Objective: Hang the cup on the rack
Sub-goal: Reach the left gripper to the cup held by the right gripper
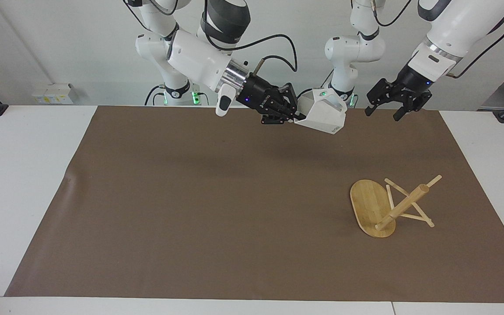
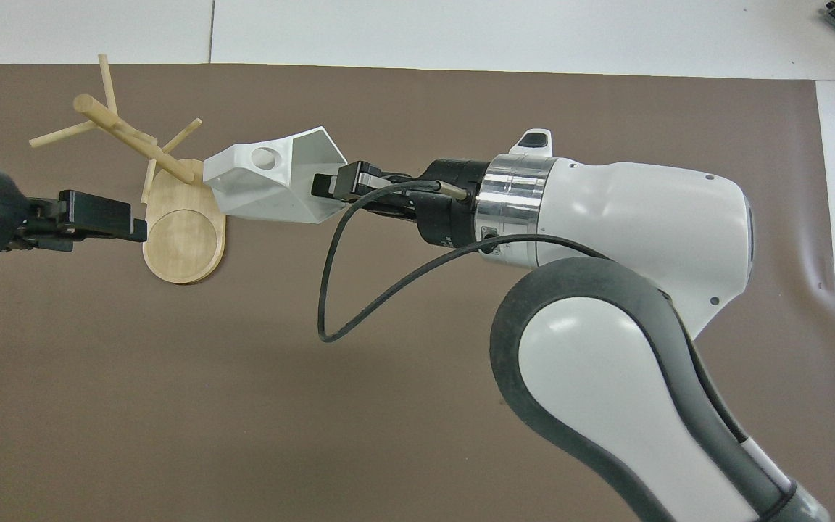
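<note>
Your right gripper (image 1: 296, 116) pinching the cup (image 1: 322, 111) aloft over the brown mat's (image 1: 190, 197) robot-side edge, left gripper (image 1: 383, 111) spread, rack (image 1: 387, 205) standing toward the left arm's end, no writing you could read.

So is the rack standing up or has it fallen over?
Standing up. The rack stands upright on the mat, base flat, post rising with pegs up in the air.

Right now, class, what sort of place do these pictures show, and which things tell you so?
Most likely a robotics lab. Two white robot arms stand at a white table spread with a brown mat; the right claw holds a white cup aloft, and a bamboo rack stands upright.
</note>
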Controlling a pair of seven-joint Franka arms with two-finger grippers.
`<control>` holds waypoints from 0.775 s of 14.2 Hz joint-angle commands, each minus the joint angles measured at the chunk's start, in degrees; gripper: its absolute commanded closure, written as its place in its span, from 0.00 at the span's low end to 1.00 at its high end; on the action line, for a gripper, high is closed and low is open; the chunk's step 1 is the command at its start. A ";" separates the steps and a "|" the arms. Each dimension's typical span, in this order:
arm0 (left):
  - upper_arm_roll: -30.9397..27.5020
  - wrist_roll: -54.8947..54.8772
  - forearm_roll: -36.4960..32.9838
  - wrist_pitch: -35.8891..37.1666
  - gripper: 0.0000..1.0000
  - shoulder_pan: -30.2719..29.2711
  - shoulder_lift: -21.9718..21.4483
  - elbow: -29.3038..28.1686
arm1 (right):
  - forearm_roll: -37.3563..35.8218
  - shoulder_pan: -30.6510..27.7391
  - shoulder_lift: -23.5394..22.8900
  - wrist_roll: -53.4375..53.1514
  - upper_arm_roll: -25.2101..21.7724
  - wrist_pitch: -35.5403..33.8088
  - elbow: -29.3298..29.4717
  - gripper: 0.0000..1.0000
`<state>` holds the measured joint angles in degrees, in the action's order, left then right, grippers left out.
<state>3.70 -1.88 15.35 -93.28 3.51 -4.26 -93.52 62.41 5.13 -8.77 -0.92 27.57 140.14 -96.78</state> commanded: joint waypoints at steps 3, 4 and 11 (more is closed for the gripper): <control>0.96 -28.48 0.74 -2.78 0.00 2.01 -0.92 -0.96 | 1.58 -0.47 0.07 -0.40 0.91 1.89 -0.16 1.00; 1.05 -33.32 0.74 -2.96 0.00 3.42 -0.93 -0.88 | 1.58 -0.47 0.07 -0.40 0.91 1.89 -0.16 1.00; 1.22 -54.62 6.45 -7.62 0.00 4.49 -1.01 -1.58 | 1.40 -0.73 0.07 -0.05 0.91 1.98 -0.25 1.00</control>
<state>5.25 -52.71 20.03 -98.78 7.76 -4.30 -93.53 62.41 5.12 -8.78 -0.92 27.57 140.79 -96.79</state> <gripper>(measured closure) 0.000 0.960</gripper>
